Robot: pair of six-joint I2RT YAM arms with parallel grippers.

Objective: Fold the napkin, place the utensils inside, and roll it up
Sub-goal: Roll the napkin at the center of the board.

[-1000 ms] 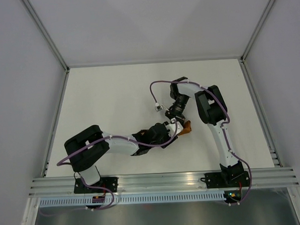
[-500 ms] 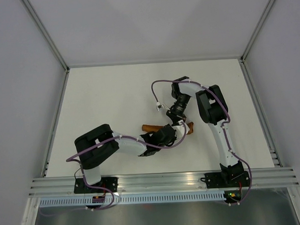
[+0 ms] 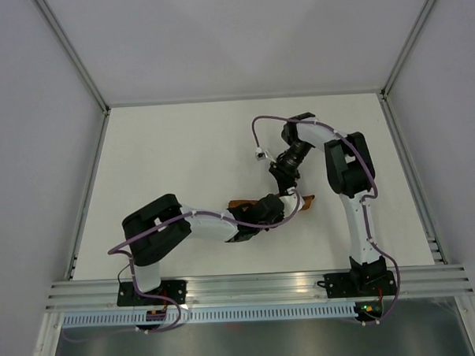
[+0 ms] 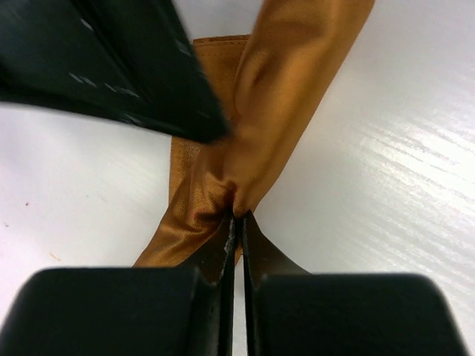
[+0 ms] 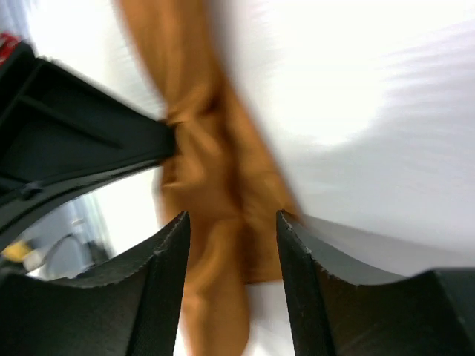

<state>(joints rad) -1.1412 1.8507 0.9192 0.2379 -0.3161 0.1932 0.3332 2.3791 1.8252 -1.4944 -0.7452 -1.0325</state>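
Note:
The rust-brown napkin lies bunched into a narrow twisted strip on the white table; in the top view only its ends show, one right of the grippers and one left of them. My left gripper is shut on a pinched fold of the cloth. My right gripper hovers over the same strip, open, its fingers on either side of the cloth without pressing it; the right wrist view is blurred. The two grippers nearly touch. No utensils are in view.
The white table is bounded by grey walls and aluminium rails at the near edge. A purple cable with a white connector hangs from the right arm just behind the grippers.
My left gripper has closed onto the napkin and shifted right. My right gripper has opened, letting go of the cloth, and its arm has swung back and to the right.

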